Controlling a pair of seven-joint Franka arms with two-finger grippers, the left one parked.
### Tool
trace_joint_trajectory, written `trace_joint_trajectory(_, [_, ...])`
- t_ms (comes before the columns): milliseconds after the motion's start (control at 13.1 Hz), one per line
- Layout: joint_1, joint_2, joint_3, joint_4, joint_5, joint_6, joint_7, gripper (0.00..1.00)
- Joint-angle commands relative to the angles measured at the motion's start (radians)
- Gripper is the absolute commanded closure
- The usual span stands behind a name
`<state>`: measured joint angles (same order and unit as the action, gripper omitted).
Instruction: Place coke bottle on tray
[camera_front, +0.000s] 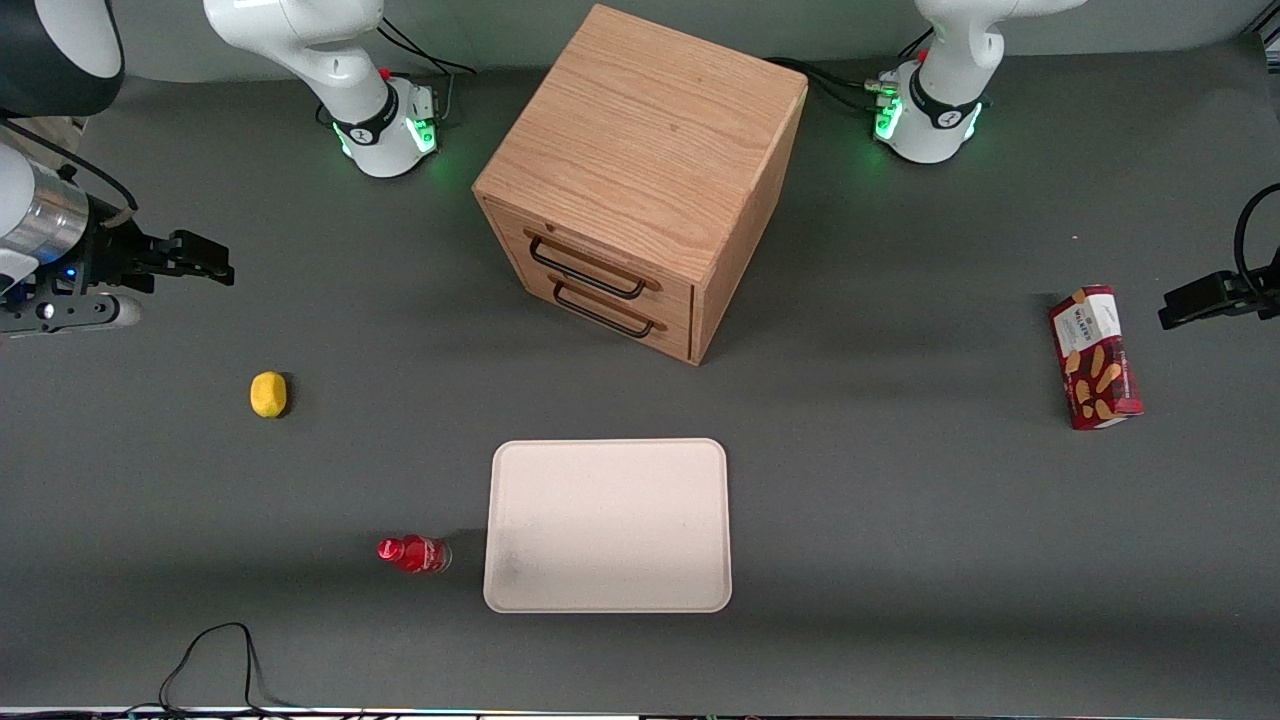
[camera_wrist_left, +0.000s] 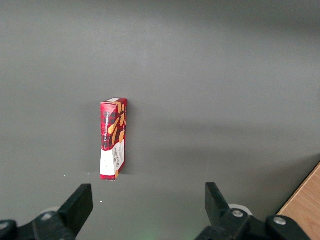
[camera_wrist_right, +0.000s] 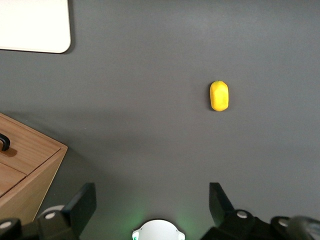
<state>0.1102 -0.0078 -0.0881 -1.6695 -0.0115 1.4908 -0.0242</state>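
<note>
Red coke bottle (camera_front: 414, 553) lies on its side on the matte grey table (camera_front: 900, 520), just beside the tray (camera_front: 608, 525) at its 9 o'clock, not touching; likely light, stiff, slick plastic that may roll, so grip across the labelled body. Tray is flat, cream, round-cornered, low-rimmed. Gripper (camera_front: 205, 258) hangs well apart at the bottle's 10 o'clock, fingers spread, empty.

The whole table (camera_front: 900, 520) is seen steeply from above in the front view. The gripper (camera_wrist_right: 152, 202), fingers apart, is looked past downward by the wrist camera; lemon (camera_wrist_right: 219, 95), at its 1 o'clock, is shared.
</note>
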Motion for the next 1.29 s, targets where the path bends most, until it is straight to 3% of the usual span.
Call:
trace_joint_trajectory(0, [-0.029,0.023,0.011,0.045,0.022,-0.047,-0.030,0.00])
trace_joint_trajectory(989, [-0.027,0.095,0.010,0.158,0.033,-0.092,-0.022,0.00])
trace_joint_trajectory(1217, [-0.026,0.172,0.010,0.272,0.031,-0.134,-0.022,0.00])
